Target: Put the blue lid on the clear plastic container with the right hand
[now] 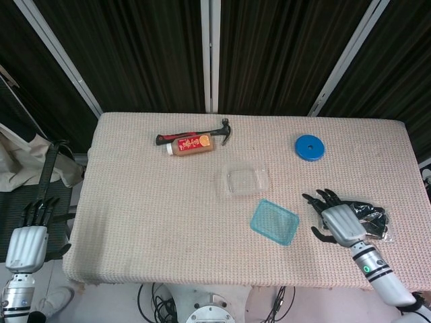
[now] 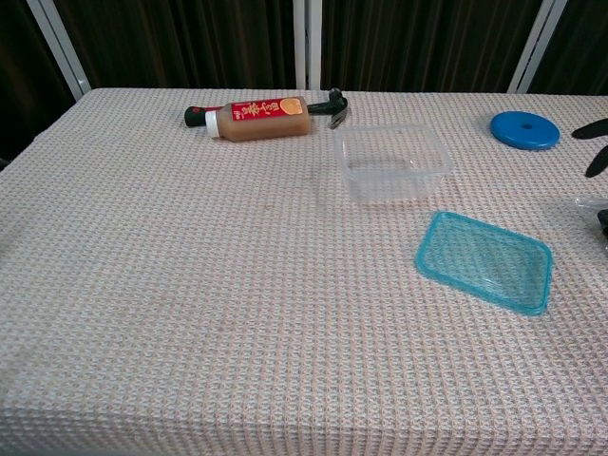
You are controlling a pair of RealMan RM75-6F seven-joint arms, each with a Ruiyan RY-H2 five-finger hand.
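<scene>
The blue lid (image 1: pixel 275 221) (image 2: pixel 484 259) lies flat on the cloth-covered table, just right and in front of the clear plastic container (image 1: pixel 246 180) (image 2: pixel 393 161), which stands uncovered near the middle. My right hand (image 1: pixel 337 219) hovers over the table to the right of the lid, fingers spread and holding nothing; in the chest view only its fingertips (image 2: pixel 596 142) show at the right edge. My left hand (image 1: pixel 28 237) hangs off the table's left side, fingers apart, with nothing in it.
A brown bottle (image 1: pixel 191 145) (image 2: pixel 255 118) lies against a hammer (image 1: pixel 219 131) at the back. A round blue disc (image 1: pixel 310 147) (image 2: pixel 524 129) sits at the back right. A black item in a clear bag (image 1: pixel 371 217) lies under and right of my right hand.
</scene>
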